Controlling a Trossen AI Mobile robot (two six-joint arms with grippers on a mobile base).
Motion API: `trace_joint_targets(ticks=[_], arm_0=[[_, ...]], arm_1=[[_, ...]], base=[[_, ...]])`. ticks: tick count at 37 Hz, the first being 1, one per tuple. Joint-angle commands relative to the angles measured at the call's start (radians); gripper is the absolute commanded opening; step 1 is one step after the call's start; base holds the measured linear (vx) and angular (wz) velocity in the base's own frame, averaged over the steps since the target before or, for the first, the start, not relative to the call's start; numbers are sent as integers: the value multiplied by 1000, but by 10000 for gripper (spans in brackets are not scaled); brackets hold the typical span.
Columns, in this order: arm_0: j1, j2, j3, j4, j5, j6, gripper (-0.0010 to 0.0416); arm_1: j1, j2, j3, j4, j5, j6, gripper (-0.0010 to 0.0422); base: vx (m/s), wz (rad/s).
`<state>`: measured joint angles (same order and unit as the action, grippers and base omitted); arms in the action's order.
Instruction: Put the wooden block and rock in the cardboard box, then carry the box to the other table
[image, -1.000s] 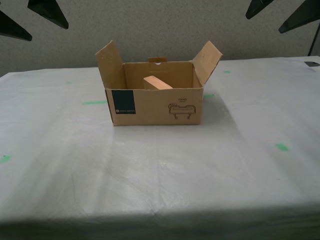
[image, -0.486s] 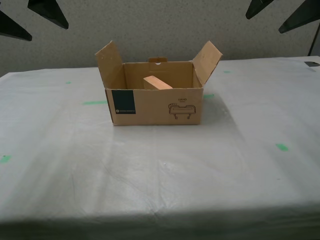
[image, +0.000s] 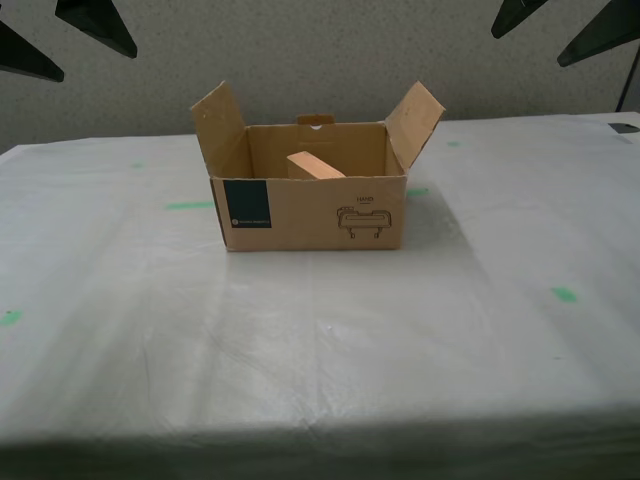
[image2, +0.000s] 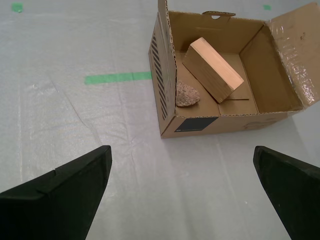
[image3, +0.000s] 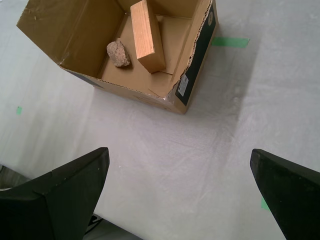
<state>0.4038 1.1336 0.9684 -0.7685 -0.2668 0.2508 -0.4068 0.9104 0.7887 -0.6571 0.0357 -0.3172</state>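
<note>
The cardboard box (image: 310, 212) stands flaps-up on the other table (image: 320, 350), which is draped in a wrinkled white sheet. The wooden block (image2: 212, 69) leans tilted inside the box, its top end showing over the front wall in the exterior view (image: 315, 165). The rock (image2: 187, 94) lies on the box floor beside the block; in the exterior view the front wall hides it. My second gripper (image2: 181, 150) hangs open above the sheet, short of the box (image2: 220, 115). My first gripper (image3: 179, 151) is also open and empty, apart from the box (image3: 150, 90), with the block (image3: 147, 35) and rock (image3: 118, 53) visible inside.
Green tape marks dot the sheet, one strip (image: 189, 205) beside the box and a small one (image: 563, 293) toward the exterior view's right. Black gripper fingers (image: 95, 22) (image: 600, 35) show at both top corners of the exterior view. A grey wall stands behind the table.
</note>
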Motion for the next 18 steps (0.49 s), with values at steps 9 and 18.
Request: trace_joint_targets(ticks=[9, 18], arm_0=[[0, 0, 0, 2, 3, 3, 394], [0, 0, 0, 2, 3, 3, 394]], arm_1=[[0, 0, 0, 1, -2, -4, 387], [0, 0, 0, 1, -2, -4, 387]], base=[[0, 0], [0, 0]])
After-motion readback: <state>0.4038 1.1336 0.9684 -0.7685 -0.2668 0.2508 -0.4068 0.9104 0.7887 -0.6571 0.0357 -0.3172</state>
